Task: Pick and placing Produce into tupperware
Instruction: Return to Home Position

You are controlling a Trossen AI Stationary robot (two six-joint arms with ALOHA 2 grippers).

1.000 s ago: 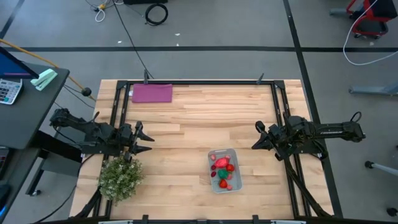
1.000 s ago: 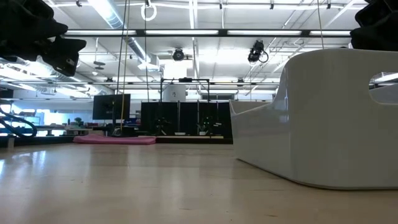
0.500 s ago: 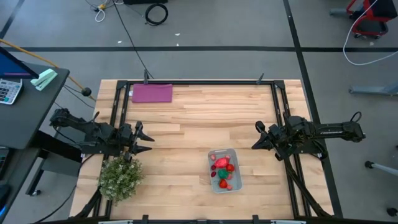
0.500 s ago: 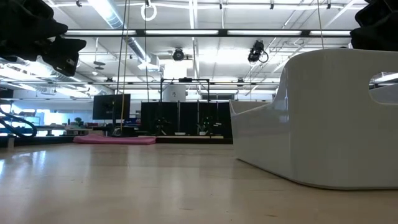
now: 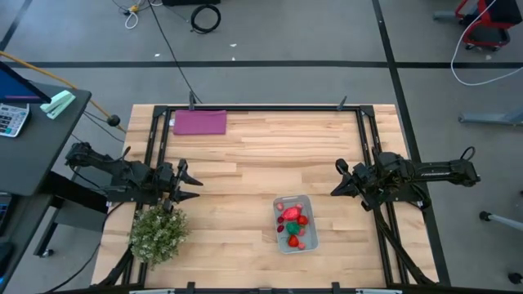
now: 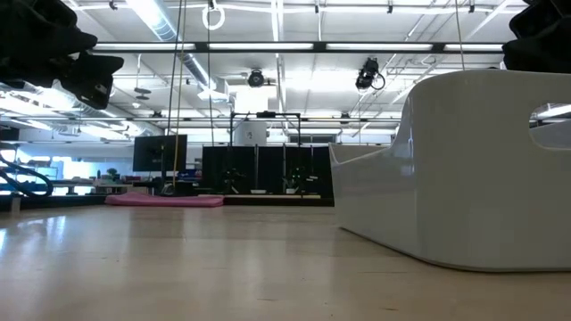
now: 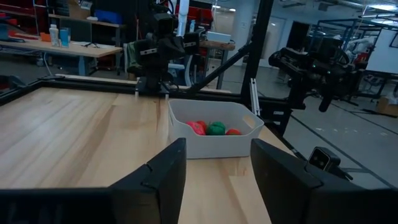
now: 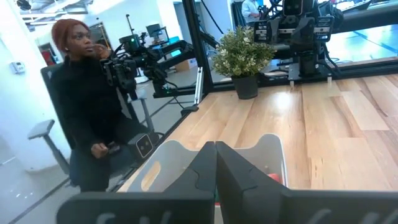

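Red, pink & green small produce pieces (image 5: 294, 222) all lie inside the clear pale bluish rectangular plastic tupperware (image 5: 292, 198), on the pale wood surface (image 5: 245, 155) nearer the right arm. Left gripper (image 5: 193, 183) sits at its own edge, fingers apart, empty. Right gripper (image 5: 337, 180) sits opposite – fingers pressed together on nothing. Both are well clear of the container – prob. home pose, job approx. done.

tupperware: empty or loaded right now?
Loaded. In the high view the tupperware holds several red pieces and one green piece; the left wrist view shows them inside too.
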